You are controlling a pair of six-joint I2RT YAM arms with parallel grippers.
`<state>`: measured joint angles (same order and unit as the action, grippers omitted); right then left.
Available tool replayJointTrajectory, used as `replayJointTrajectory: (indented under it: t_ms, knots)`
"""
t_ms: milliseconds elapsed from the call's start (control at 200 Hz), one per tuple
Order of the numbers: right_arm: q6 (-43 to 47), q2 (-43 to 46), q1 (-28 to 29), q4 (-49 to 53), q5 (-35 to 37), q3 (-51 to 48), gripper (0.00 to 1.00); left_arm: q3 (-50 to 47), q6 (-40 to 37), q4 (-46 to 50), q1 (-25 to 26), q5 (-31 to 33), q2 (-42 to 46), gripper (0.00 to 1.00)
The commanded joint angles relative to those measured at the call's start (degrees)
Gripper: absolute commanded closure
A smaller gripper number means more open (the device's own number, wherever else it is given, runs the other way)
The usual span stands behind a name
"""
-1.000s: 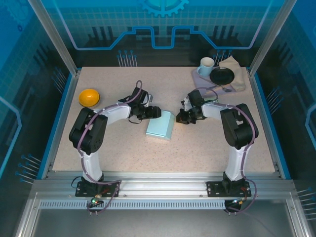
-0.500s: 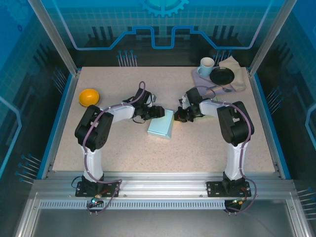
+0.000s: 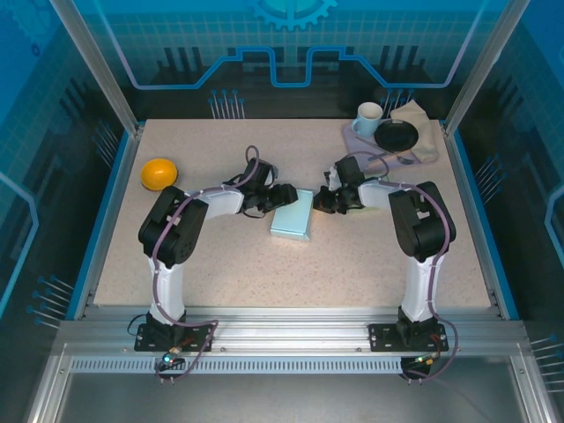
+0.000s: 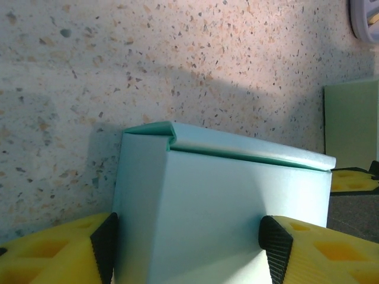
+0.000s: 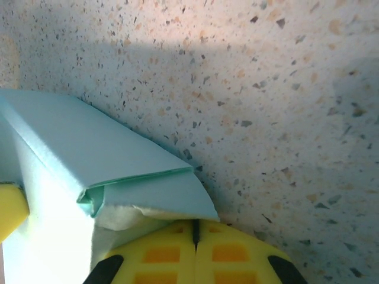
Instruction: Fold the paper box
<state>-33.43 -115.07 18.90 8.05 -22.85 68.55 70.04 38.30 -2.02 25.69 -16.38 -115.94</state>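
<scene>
1. Beige speckled counter (image 3: 352, 264) carries everything, with both arms reaching in toward its middle.
2. Pale cloth (image 3: 425, 132) lies crumpled at the far right corner.
3. Light teal paper box (image 3: 293, 216) lies flat near the counter's centre, between the two arms. In the left wrist view the paper box (image 4: 225, 201) has a flap folded over along its far edge.
4. Black dish (image 3: 397, 135) rests on the cloth.
5. Orange bowl (image 3: 159, 173) stands far left, well apart from the box.
6. Light blue mug (image 3: 369, 115) stands upright just beside the dish.
7. Left gripper (image 3: 282, 196) meets the box's left far corner. In its own camera the left gripper (image 4: 186, 242) straddles the box's left side wall about half spread, with one black pad beside the wall and the other over the top face.
8. Right gripper (image 3: 322, 203) sits at the box's right far corner. In its wrist view the right gripper (image 5: 194, 245) has its yellow fingers fully together, holding nothing, with the tips right at the folded flap of the box (image 5: 89, 142).
</scene>
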Motion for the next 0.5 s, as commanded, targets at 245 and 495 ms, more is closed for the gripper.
replayJointTrajectory:
  t_ms: [245,495]
  knots:
    - [2.67,8.10,5.09,3.09,-7.70,-0.70,0.99,1.84,-0.54,6.18,7.86,-8.05,0.06,0.27]
    - [1.46,12.15,0.51,6.88,-0.80,-7.40,0.99,0.16,-1.30,9.68,3.10,-2.56,2.61,0.22]
